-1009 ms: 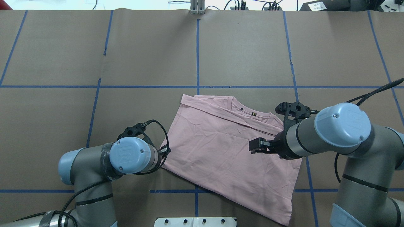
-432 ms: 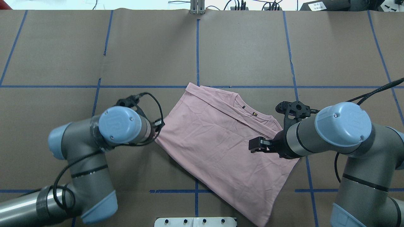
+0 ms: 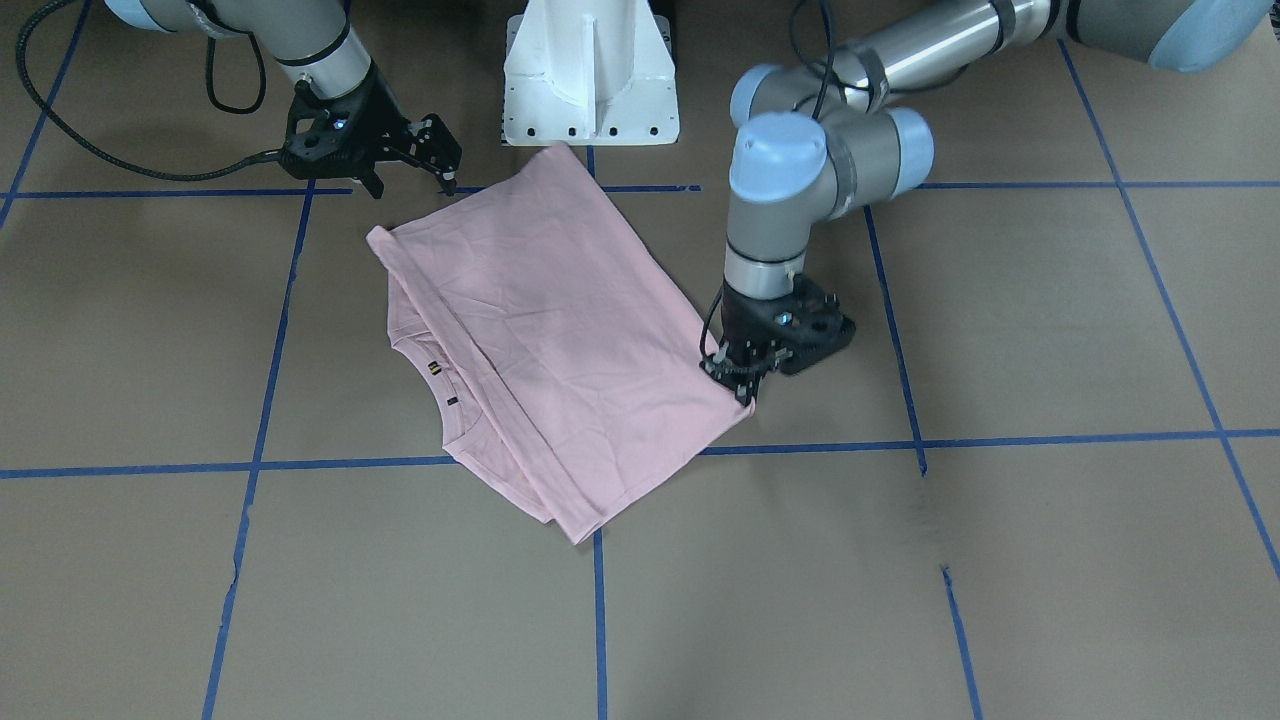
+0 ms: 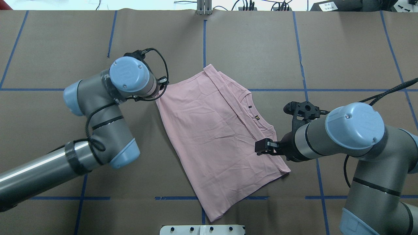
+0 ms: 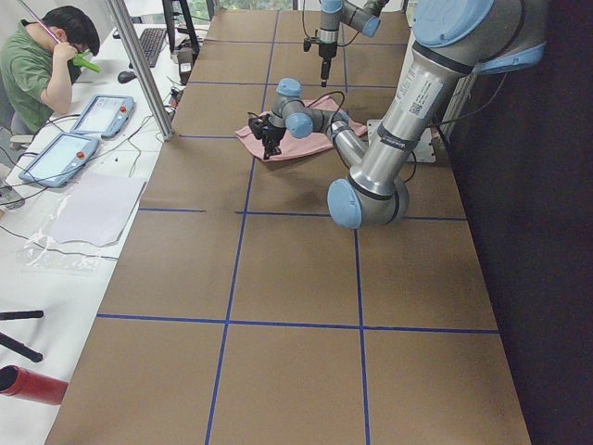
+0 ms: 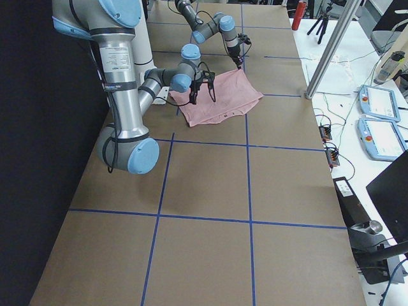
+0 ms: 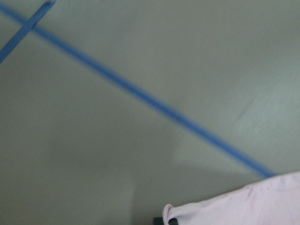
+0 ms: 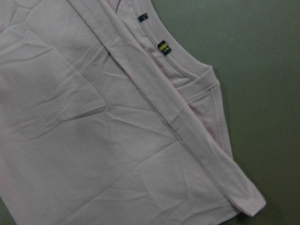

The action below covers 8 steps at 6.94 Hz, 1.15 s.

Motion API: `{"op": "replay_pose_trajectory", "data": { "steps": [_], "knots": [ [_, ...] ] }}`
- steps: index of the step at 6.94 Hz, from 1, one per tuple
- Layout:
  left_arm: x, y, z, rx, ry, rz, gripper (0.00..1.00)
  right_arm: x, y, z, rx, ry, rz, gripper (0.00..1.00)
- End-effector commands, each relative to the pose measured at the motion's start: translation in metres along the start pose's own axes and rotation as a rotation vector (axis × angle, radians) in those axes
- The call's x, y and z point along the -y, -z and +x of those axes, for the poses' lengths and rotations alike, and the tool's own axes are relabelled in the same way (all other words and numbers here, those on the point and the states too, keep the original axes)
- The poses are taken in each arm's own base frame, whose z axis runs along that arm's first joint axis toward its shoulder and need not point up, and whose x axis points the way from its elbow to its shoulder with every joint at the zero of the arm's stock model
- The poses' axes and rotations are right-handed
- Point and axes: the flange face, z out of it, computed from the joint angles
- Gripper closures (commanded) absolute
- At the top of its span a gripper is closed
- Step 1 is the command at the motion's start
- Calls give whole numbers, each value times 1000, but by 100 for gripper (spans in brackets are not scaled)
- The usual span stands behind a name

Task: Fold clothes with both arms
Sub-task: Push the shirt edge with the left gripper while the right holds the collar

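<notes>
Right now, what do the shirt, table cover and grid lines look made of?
T-shirt: likely cotton jersey knit, matte pink; soft creases, stitched hems and collar band.
Table cover: probably brown kraft paper, matte; ragged sheet edges.
Grid lines: apparently blue tape; breaks at joins.

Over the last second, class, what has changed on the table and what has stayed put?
The left gripper, shut on a corner of the T-shirt, moved forward away from the robot, dragging that corner and swinging the shirt clockwise in the overhead view. The right gripper stayed open, hovering over the shirt.
</notes>
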Motion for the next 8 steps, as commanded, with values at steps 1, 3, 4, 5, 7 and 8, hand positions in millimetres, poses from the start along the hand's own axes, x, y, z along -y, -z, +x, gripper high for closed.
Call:
{"op": "replay_pose_trajectory", "data": {
  "steps": [1, 3, 4, 5, 7, 8],
  "knots": [
    [67, -31, 42, -60, -102, 64, 100, 9, 5, -2, 9, -8, 20, 0],
    [78, -66, 54, -142, -220, 88, 100, 17, 4, -11, 15, -10, 30, 0],
    [83, -76, 55, -167, -235, 141, 100, 19, 1, -18, 20, -9, 32, 0],
    [84, -81, 71, -181, -237, 159, 100, 21, 1, -18, 19, -10, 33, 0],
    [86, -90, 66, -195, -238, 162, 31, 21, 1, -19, 20, -13, 34, 0],
    [88, -88, 66, -196, -232, 163, 0, 22, 1, -18, 19, -15, 36, 0]
  ]
}}
